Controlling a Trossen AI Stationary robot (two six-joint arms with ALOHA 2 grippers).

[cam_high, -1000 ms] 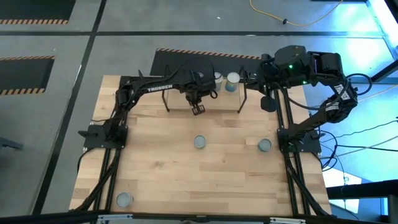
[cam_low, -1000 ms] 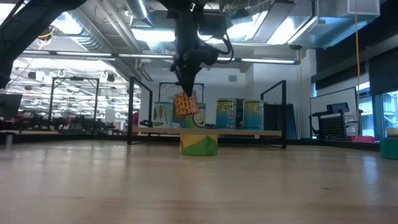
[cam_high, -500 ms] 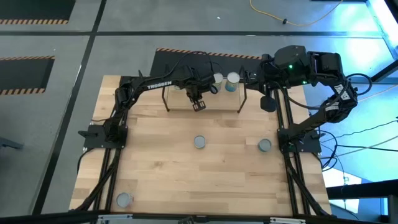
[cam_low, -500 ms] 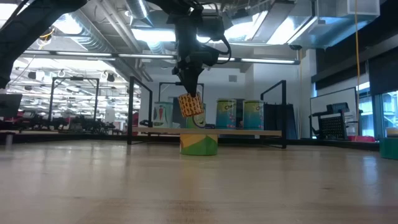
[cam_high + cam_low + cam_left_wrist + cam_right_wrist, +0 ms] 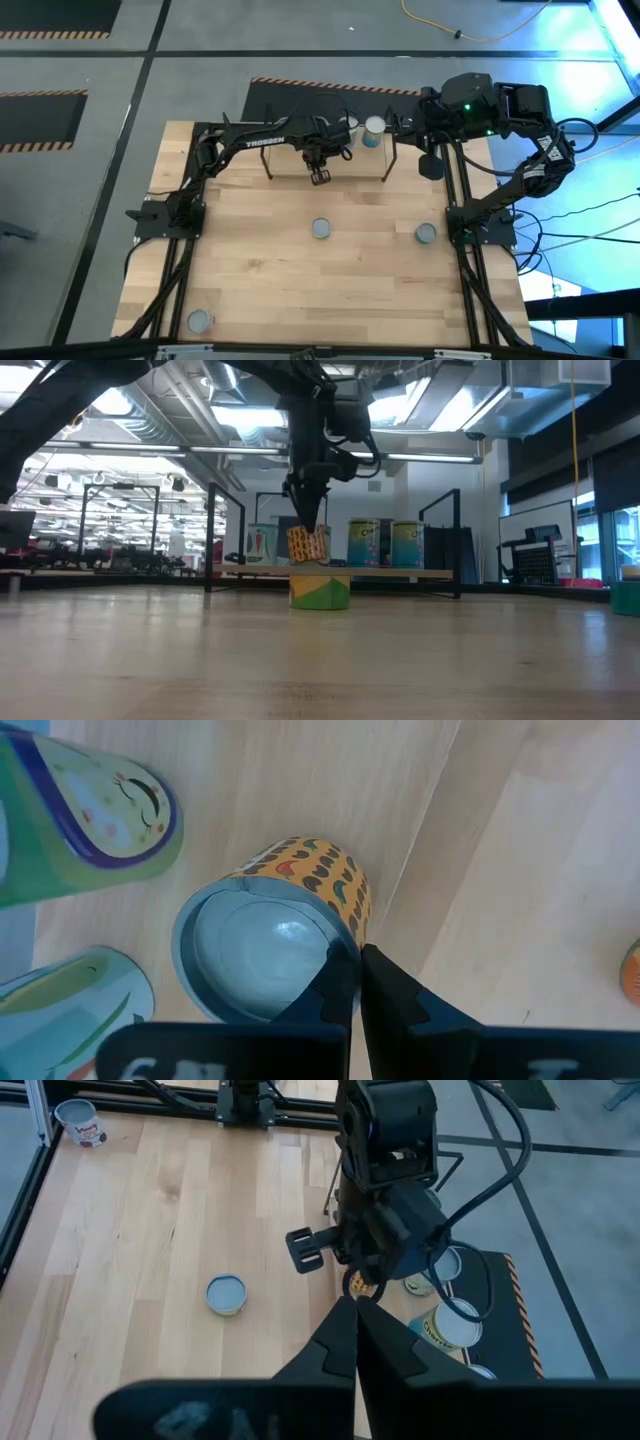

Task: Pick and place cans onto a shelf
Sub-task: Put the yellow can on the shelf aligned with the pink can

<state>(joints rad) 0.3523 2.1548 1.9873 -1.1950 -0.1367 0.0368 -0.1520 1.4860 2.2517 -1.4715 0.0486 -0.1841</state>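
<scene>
My left gripper (image 5: 320, 168) is shut on an orange-sided can (image 5: 307, 546) with a grey top (image 5: 262, 952), at the front edge of the shelf (image 5: 400, 572). The can's bottom is level with the shelf board; I cannot tell whether it rests on it. Four other cans (image 5: 364, 543) stand on the shelf board. Further cans stand on the table on their bases: one in the middle (image 5: 320, 229), one to the right (image 5: 426, 233), one at the near left (image 5: 200, 321). My right gripper (image 5: 355, 1308) is shut on nothing, held high at the far right. My left gripper pinches the orange can's top rim (image 5: 350, 932) between its two fingers. One finger (image 5: 335, 982) is over the lid and the other is outside the wall. The fingers come from above, pointing steeply down. The can hangs nearly upright below them.
The shelf's black wire side loops (image 5: 389, 160) rise at both ends of the board. A green and yellow can (image 5: 320, 589) stands in the middle of the table, well in front of the shelf. Black rails (image 5: 462, 200) run along the table's sides.
My left gripper has gone down toward the shelf board with the orange can, still shut on it. The can hung tilted above the board before. It now stands nearly upright, with its bottom at board level.
</scene>
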